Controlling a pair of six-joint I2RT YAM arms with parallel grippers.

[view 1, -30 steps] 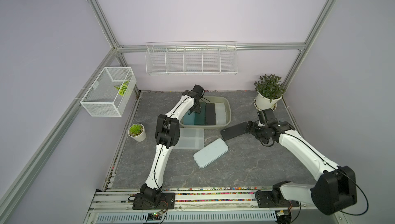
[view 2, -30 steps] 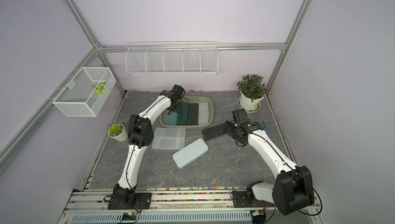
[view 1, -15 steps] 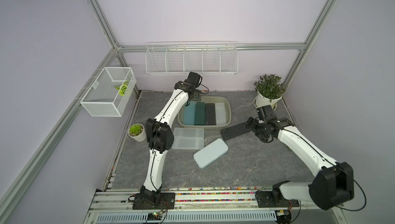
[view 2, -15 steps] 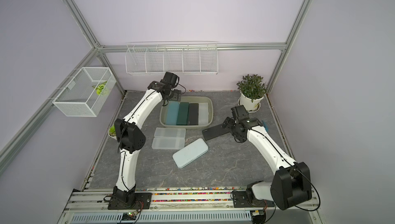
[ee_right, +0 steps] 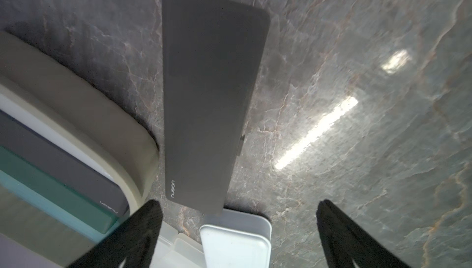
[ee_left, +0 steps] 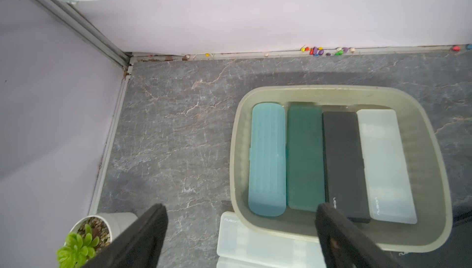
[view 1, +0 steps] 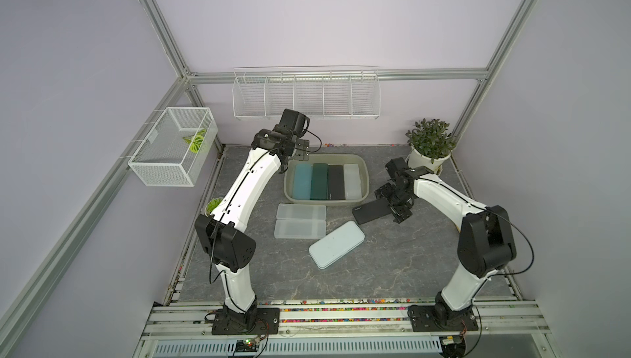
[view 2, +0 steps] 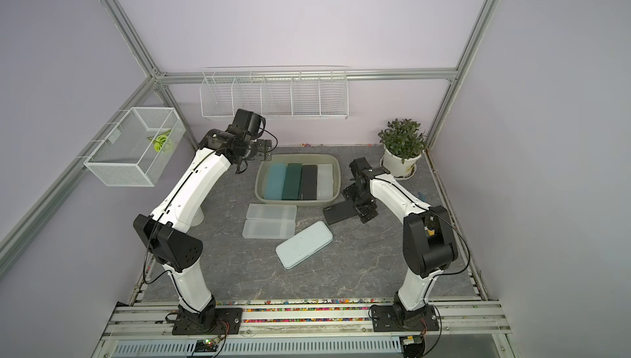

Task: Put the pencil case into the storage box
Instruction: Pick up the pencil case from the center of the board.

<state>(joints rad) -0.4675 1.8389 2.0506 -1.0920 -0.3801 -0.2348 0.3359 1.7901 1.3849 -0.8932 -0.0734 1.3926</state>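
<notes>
The olive-grey storage box [view 1: 363, 165] [view 2: 336, 165] [ee_left: 240, 116] holds several pencil cases side by side: light blue [ee_left: 267, 159], dark green, black and frosted white. A black pencil case [view 1: 368, 212] [ee_right: 212, 88] lies on the table just right of the box. My right gripper [view 1: 392, 204] [ee_right: 238, 202] hovers open over its right end, gripping nothing. My left gripper [view 1: 300, 150] [ee_left: 241, 205] hangs open and empty above the box's far left corner. Two frosted cases [view 1: 300, 220] and a pale blue case [view 1: 336, 248] lie in front of the box.
A potted plant [view 1: 430, 148] stands at the back right, behind my right arm. A small plant pot [view 1: 214, 204] sits by the left wall. A white wire basket [view 1: 172, 151] and a wire rack [view 1: 305, 98] hang on the walls.
My left gripper has risen out of the storage box and drawn back to its far left corner, uncovering the cases inside. My right gripper has edged slightly over the black case.
</notes>
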